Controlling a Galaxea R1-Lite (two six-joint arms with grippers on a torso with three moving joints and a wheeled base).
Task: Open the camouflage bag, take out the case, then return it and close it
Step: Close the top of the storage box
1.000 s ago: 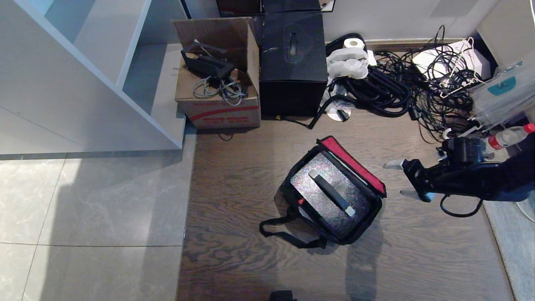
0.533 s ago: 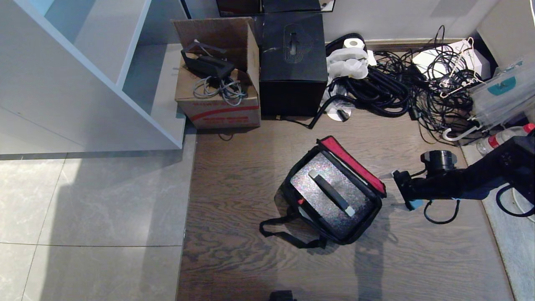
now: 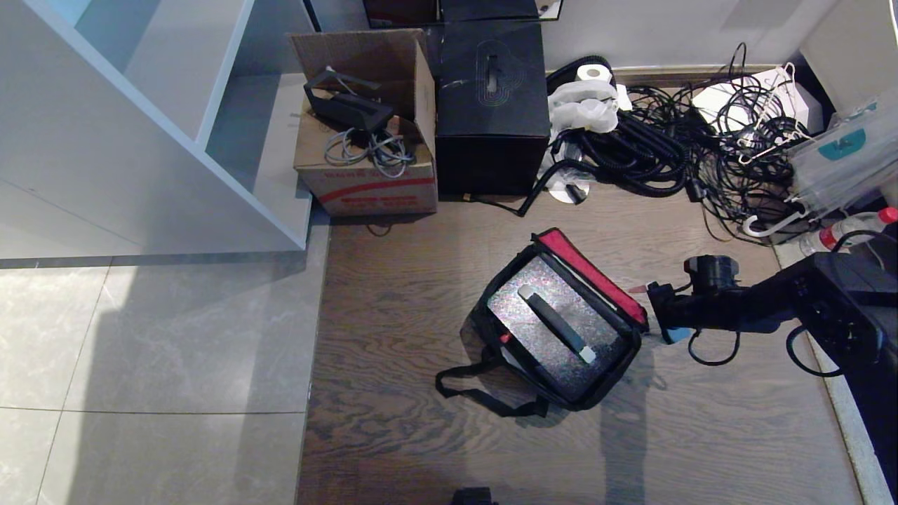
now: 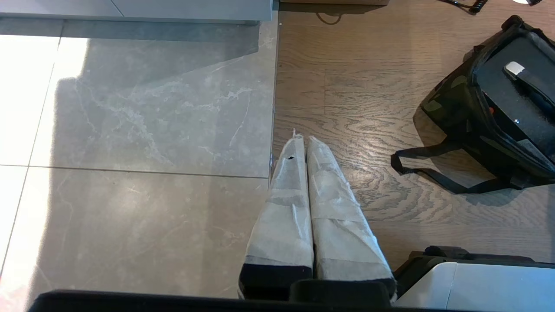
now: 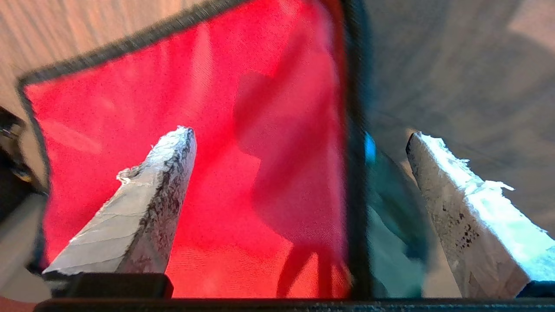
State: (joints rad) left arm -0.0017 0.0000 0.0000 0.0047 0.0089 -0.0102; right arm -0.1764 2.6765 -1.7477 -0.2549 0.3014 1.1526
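Note:
The camouflage bag (image 3: pixel 483 330) lies unzipped on the wooden floor. Its red-lined lid (image 3: pixel 593 275) stands up along the right side. Inside it sits the case (image 3: pixel 523 305), dark and speckled, with a black handle (image 3: pixel 558 324) on top. My right gripper (image 3: pixel 644 312) is at the lid's right edge, open. In the right wrist view, the right gripper (image 5: pixel 299 133) has one finger over the red lining (image 5: pixel 243 78) and the other beyond the lid's black edge (image 5: pixel 353 130). Far to the left, my left gripper (image 4: pixel 303 138) is shut and empty, parked over the join of tile and wood, well away from the bag (image 4: pixel 451 102).
The bag's black strap (image 3: pixel 477 394) trails on the floor at its near left. Behind it stand a cardboard carton (image 3: pixel 365 168), a black box (image 3: pixel 491 105) and a tangle of cables (image 3: pixel 666 147). A white shelf unit (image 3: pixel 140 126) is at the left, a bottle (image 3: pixel 852 228) at the far right.
My right arm has swung left and lower toward the bag, from well clear of it to its open fingers straddling the lid's right edge. Bag and case have not moved.

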